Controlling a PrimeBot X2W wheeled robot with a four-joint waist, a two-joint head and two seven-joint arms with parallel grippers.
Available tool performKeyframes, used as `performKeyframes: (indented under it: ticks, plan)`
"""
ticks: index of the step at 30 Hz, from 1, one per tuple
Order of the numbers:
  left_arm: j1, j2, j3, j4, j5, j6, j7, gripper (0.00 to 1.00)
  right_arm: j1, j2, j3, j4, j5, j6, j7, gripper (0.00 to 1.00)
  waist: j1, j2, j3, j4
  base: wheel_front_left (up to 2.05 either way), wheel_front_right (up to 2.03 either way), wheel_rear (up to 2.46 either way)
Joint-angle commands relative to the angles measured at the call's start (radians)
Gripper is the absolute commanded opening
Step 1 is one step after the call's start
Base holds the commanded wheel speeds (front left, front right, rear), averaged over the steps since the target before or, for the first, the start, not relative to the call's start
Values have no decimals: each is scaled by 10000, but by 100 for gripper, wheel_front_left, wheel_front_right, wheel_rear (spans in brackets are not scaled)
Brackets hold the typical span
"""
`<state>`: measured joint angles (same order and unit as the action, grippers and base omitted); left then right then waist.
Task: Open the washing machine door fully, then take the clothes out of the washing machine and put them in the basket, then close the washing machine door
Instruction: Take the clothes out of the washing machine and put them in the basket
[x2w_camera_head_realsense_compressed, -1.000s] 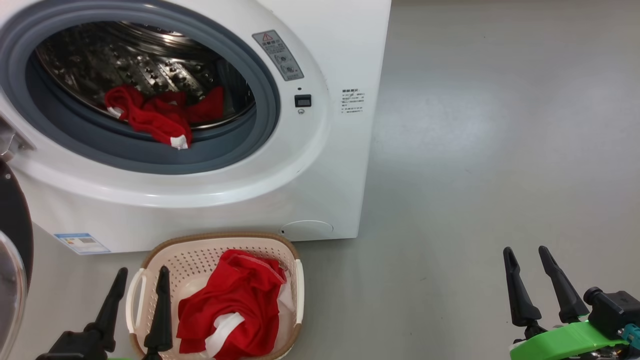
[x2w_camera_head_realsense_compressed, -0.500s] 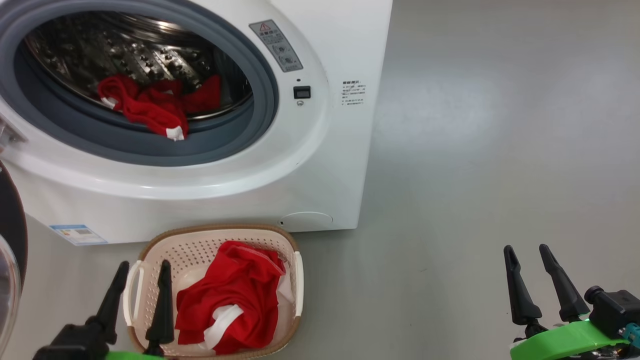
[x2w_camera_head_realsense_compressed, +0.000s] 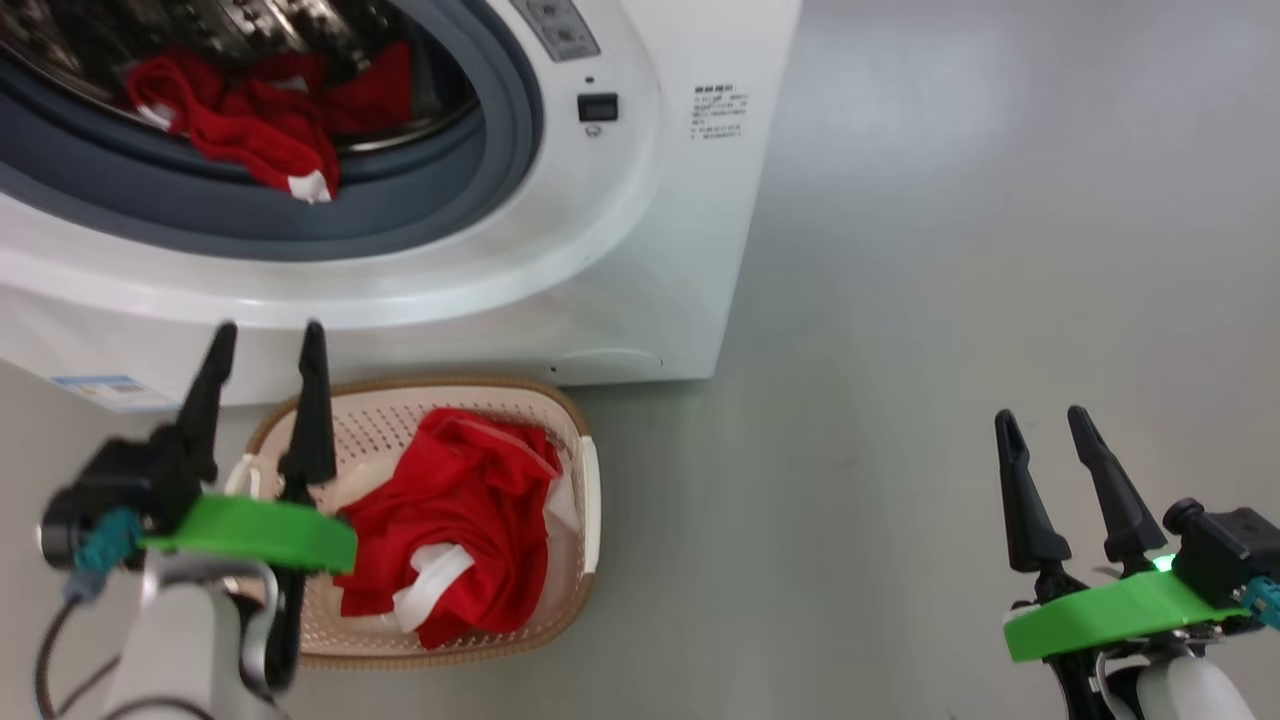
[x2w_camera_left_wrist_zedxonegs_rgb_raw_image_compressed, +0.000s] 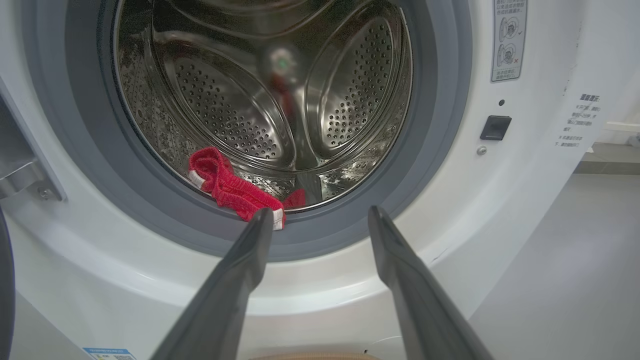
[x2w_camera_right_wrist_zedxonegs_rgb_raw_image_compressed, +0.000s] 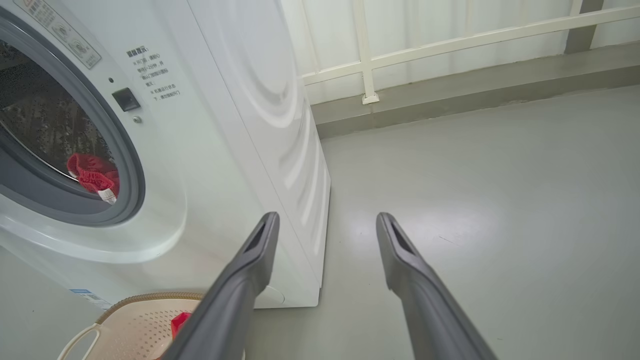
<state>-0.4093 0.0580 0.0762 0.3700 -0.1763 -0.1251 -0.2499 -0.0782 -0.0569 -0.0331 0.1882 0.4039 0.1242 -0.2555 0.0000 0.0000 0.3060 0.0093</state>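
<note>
The washing machine (x2w_camera_head_realsense_compressed: 620, 250) stands with its mouth uncovered. Red clothes (x2w_camera_head_realsense_compressed: 240, 125) with a white tab lie at the front of the steel drum (x2w_camera_left_wrist_zedxonegs_rgb_raw_image_compressed: 280, 100), spilling onto the grey gasket (x2w_camera_left_wrist_zedxonegs_rgb_raw_image_compressed: 150, 210). A dark sliver at the left edge may be the washing machine door (x2w_camera_left_wrist_zedxonegs_rgb_raw_image_compressed: 3, 300). The cream basket (x2w_camera_head_realsense_compressed: 450, 381) sits on the floor before the machine, holding red clothes (x2w_camera_head_realsense_compressed: 450, 500) with white bands. My left gripper (x2w_camera_head_realsense_compressed: 268, 340) is open above the basket's left end, pointing at the drum opening (x2w_camera_left_wrist_zedxonegs_rgb_raw_image_compressed: 320, 215). My right gripper (x2w_camera_head_realsense_compressed: 1040, 420) is open and empty over bare floor (x2w_camera_right_wrist_zedxonegs_rgb_raw_image_compressed: 327, 220).
Grey floor (x2w_camera_head_realsense_compressed: 950, 300) stretches to the right of the machine. A white railing (x2w_camera_right_wrist_zedxonegs_rgb_raw_image_compressed: 365, 50) and low kerb run along the wall behind it. A blue label (x2w_camera_head_realsense_compressed: 100, 388) sits low on the machine's front. The door latch socket (x2w_camera_left_wrist_zedxonegs_rgb_raw_image_compressed: 495, 127) is right of the opening.
The head camera has tilted down, so the machine sits higher in view. My left arm has moved forward from beside the basket and now points at the drum, jaws still open.
</note>
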Motion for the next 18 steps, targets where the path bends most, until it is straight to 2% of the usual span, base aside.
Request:
performKeyframes:
  ticks: [1, 18]
  plan:
    - [-315, 369, 314, -130, 54, -55, -118, 100, -261, -39, 251, -256, 22, 65, -63, 100, 0, 0, 547, -101, 0, 0, 0]
    - [-5451, 1298, 214, 3915, 59, 279, 529, 100, -1373, 48, 261, -395, 2, 65, -63, 100, 0, 0, 2322, -323, 0, 0, 0]
